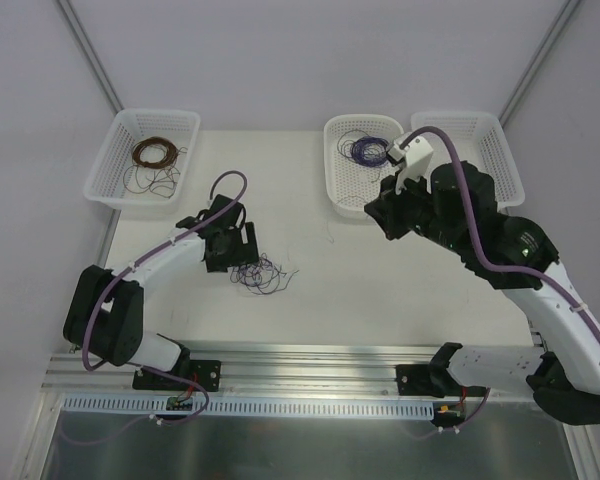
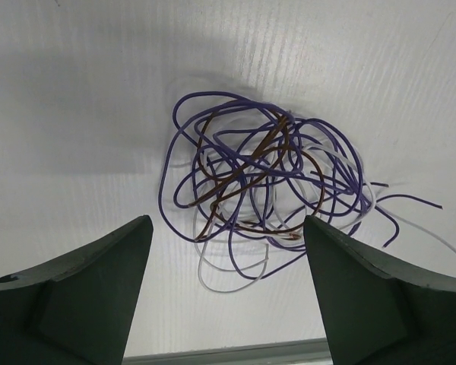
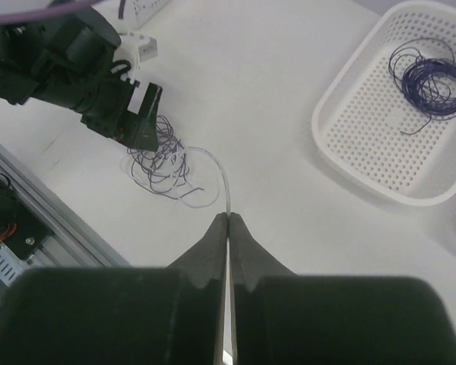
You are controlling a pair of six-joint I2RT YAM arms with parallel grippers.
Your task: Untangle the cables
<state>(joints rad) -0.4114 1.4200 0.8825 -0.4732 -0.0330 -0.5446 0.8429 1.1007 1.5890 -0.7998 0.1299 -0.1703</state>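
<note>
**Wide-open left gripper (image 2: 226, 224) over the cables (image 2: 266, 182); right gripper (image 3: 228, 217) nipped shut on a white strand (image 3: 222, 171)**

Closest in the left wrist view, two dark fingers (image 2: 99, 289) fill the lower corners. They are spread wide with nothing gripped between them. Past the gap, mid-frame, the cables lie on the white table (image 2: 76, 114). They form a loose knot of purple loops with a brown wire threaded through the centre. Pale white strands curl out at the bottom and to the right. Neither finger appears to touch the knot.

In the right wrist view, the right gripper's fingers (image 3: 201, 262) are pressed together at lower centre. The white strand comes out of their tips and curves up and left to the edge of the knot. The knot lies just below the left gripper in the upper left of that frame. Whether the strand is lifted off the table I cannot tell.

From overhead, the knot sits a little left of centre, just to the lower right of the left gripper. The right gripper stands right of centre, just below the middle basket (image 1: 335, 175).

Three white baskets line the top of that view. The upper-left basket (image 1: 105, 178) holds a brown coil (image 1: 155, 153) with loose ends. The middle basket holds a purple coil (image 1: 367, 150). The upper-right basket (image 1: 502, 145) is partly hidden behind the right arm, and I cannot make out its contents.
</note>
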